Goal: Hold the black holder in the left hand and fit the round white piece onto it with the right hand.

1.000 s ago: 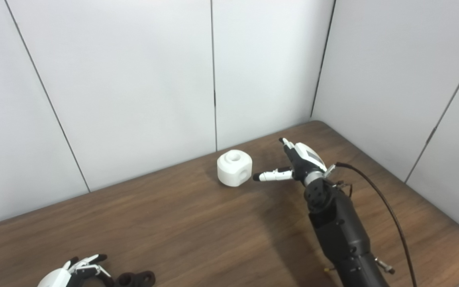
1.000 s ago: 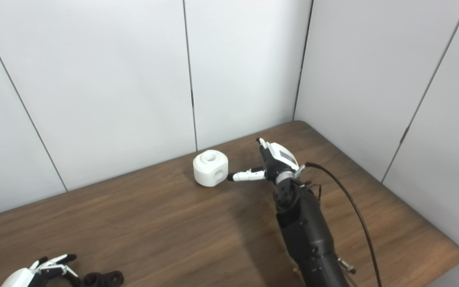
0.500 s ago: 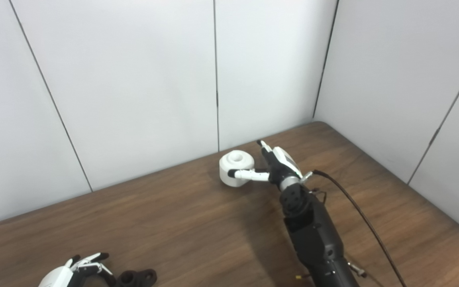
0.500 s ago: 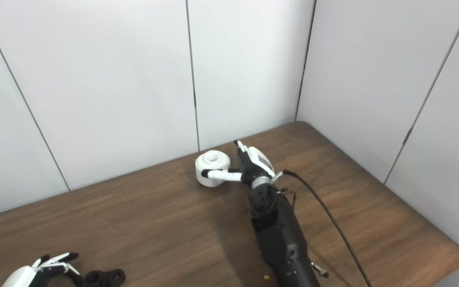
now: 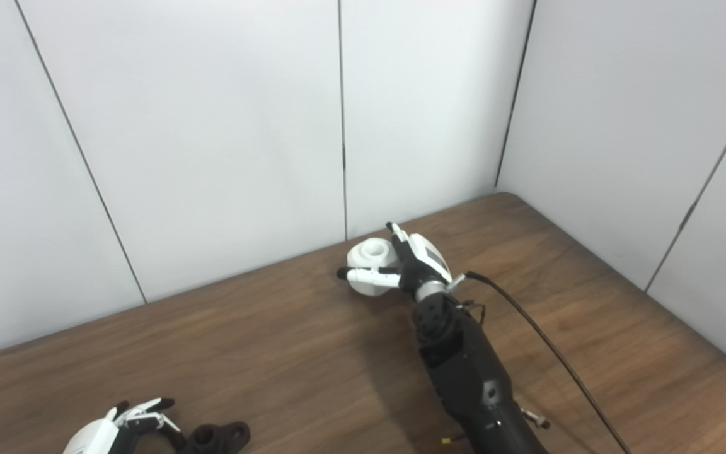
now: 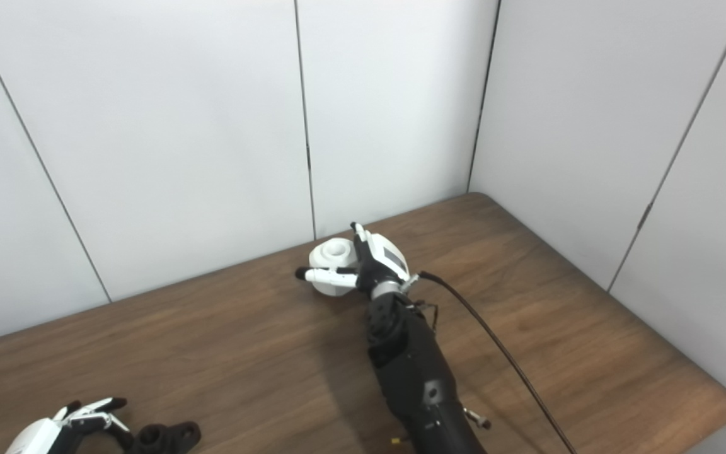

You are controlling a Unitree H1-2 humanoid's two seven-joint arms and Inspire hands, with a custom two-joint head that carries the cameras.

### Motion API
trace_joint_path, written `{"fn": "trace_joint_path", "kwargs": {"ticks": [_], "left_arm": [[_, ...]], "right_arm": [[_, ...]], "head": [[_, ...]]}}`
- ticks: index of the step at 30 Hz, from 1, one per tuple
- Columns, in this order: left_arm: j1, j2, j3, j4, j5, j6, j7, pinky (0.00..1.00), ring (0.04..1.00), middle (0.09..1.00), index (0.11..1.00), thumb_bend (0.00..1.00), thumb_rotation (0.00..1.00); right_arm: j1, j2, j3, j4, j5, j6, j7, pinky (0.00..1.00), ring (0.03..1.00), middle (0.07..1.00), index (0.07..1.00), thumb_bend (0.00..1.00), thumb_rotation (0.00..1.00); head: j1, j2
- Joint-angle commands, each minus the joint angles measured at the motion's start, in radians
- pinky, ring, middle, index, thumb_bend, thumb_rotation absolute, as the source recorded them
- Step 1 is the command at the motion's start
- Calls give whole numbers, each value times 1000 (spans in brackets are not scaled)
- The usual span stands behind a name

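Note:
The round white piece (image 5: 370,257) stands on the table near the back wall. My right hand (image 5: 412,270) reaches it from the right: its thumb (image 5: 363,275) lies across the piece's front and a finger stands up behind it. The fingers are still apart, so the hand is open around the piece. The black holder (image 5: 219,435) lies on the table at the bottom edge. Just left of it is my left hand (image 5: 111,432), open, with its fingertips close to the holder and no grip on it. Much of the left hand is cut off by the frame.
The wooden table (image 5: 275,353) ends at white wall panels (image 5: 212,126) behind and to the right. A black cable (image 5: 552,353) trails from the right wrist across the table's right side. The front right table edge (image 6: 709,410) is rounded.
My right hand has moved left from beside the white piece to around it, the thumb now crossing its front. The left hand and the black holder have hardly moved.

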Motion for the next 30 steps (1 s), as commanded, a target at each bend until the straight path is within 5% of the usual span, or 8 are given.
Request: {"fn": "trace_joint_path", "kwargs": {"ticks": [1,6,10,11,12,14,30], "left_arm": [[6,7,-5,6,2,18,-14,1000,874,860,482,516,39],[10,8,-4,1,4,22,-15,1000,875,861,481,516,39],[16,6,-4,-2,5,21,-10,1000,874,860,481,516,40],[16,5,-5,-4,7,23,-10,1000,874,860,481,516,40],[16,5,-6,-4,7,23,-10,1000,874,860,481,516,40],[16,4,-5,-4,6,25,-10,1000,875,861,481,516,40],[17,7,1,-1,-12,31,-6,1000,878,865,481,516,40]], "right_arm": [[-55,-3,4,-7,-15,0,-30,1000,1000,1000,1000,1000,641],[-65,4,13,28,-39,0,-58,1000,1000,1000,990,1000,630],[-75,17,29,82,-29,-2,-194,984,1000,1000,773,1000,418],[-76,18,40,102,-25,-15,-248,927,1000,1000,658,924,306],[-75,19,51,121,-21,-32,-300,924,1000,999,572,727,223],[-73,17,74,152,-6,-57,-369,908,1000,981,498,561,149],[-55,-44,176,116,82,-5,-391,867,1000,981,479,518,134]], "head": [[-1,1],[0,3],[10,6],[13,6],[15,7],[16,6],[13,5]]}}
